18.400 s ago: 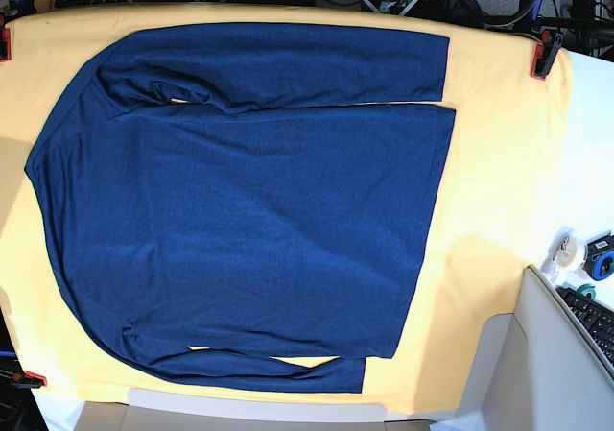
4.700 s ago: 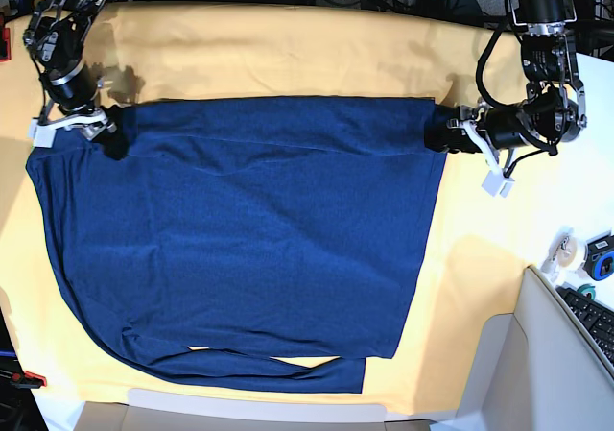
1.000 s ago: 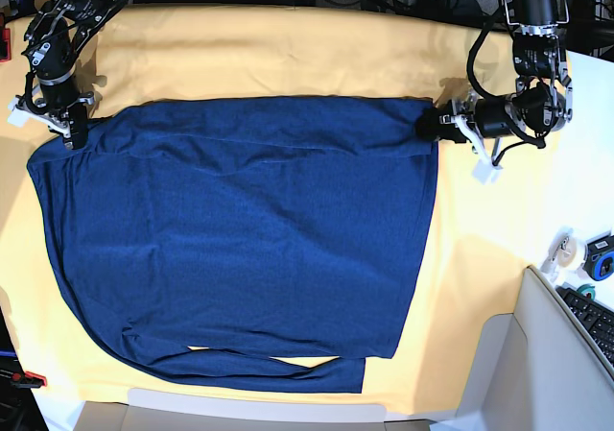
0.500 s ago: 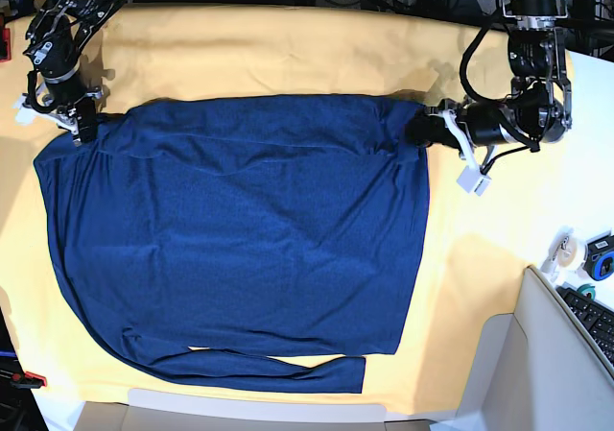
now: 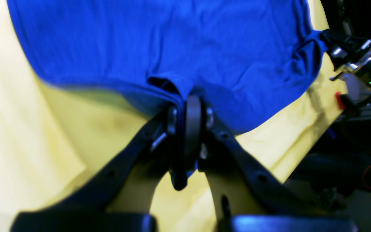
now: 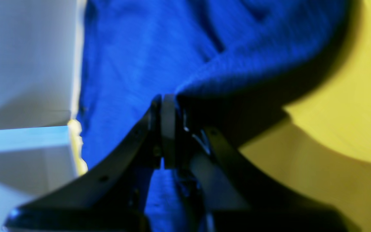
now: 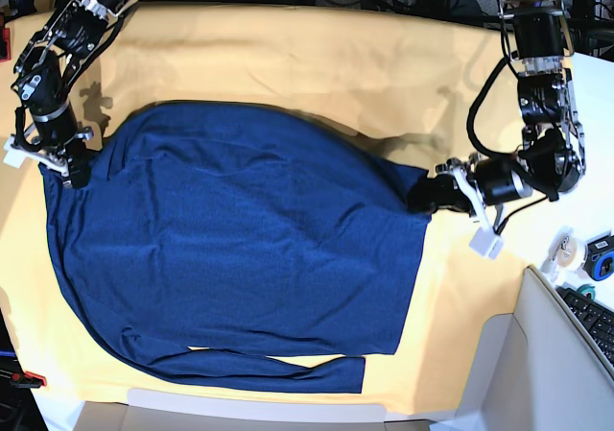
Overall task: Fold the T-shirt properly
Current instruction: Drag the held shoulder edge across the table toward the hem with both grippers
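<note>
T-shirt (image 7: 240, 249) pinched at both ends of its folded upper edge.

The navy shirt is spread on the yellow cloth (image 7: 288, 57). Its hem-side corner is clamped in the closed left gripper (image 7: 422, 199), its shoulder-side corner in the closed right gripper (image 7: 75, 172); fabric is bunched between both pairs of fingers. No legible writing is seen.

left arm (image 7: 537, 85): black segmented links, silver metal joints, black cables looping beside it, at the base view's right edge
right arm (image 7: 67, 37): black links, silver brackets, upper left of the base view
left gripper (image 5: 187, 106): matte black curved fingers, small screw holes, round dark pads
right gripper (image 6: 169, 106): black fingers, grey pad, small silver clip
</note>
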You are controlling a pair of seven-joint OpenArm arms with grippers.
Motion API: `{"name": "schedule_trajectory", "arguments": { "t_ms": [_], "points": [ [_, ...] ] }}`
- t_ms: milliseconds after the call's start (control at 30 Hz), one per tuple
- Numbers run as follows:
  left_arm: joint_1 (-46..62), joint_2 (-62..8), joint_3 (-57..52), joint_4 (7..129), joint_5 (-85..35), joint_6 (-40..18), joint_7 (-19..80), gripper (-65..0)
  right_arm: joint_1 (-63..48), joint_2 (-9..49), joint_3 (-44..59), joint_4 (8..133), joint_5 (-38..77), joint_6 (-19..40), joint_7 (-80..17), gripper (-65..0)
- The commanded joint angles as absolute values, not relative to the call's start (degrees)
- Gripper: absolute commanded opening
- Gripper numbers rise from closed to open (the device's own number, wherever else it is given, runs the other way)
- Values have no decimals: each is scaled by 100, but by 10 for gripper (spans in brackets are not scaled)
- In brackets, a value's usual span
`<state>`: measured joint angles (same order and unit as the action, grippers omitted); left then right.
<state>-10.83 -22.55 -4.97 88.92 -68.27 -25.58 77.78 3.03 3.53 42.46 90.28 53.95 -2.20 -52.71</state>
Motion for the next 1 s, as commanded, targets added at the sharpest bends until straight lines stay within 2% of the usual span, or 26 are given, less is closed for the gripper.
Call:
{"name": "schedule_trajectory", "arguments": {
  "t_ms": [0, 400, 600, 800, 967],
  "points": [
    [-1297, -2325, -541, 8822, -6932, -2580, 7679, -650, 453, 435, 4259, 9130, 5508, -171, -5200, -650],
    [-2158, -2343, -549, 7846, -6923, -2580, 7495, -650, 813, 558, 4532, 8716, 5499, -180, -5165, -650],
    [-2185, -2352, -488, 7591, -6897, -2580, 7213, -650, 866, 558, 4804, 8338, 5499, -180, -5165, -650],
    [-2176, -2352, -479, 7037, -6888, -2580, 7116, -650, 875, 558, 4796, 8330, 5490, -180, -5165, -650],
    [-2176, -2484, -532, 7046, -6914, -2580, 7011, -650, 963, 664, 4796, 8365, 5226, -180, -5165, -650]
  ]
}}
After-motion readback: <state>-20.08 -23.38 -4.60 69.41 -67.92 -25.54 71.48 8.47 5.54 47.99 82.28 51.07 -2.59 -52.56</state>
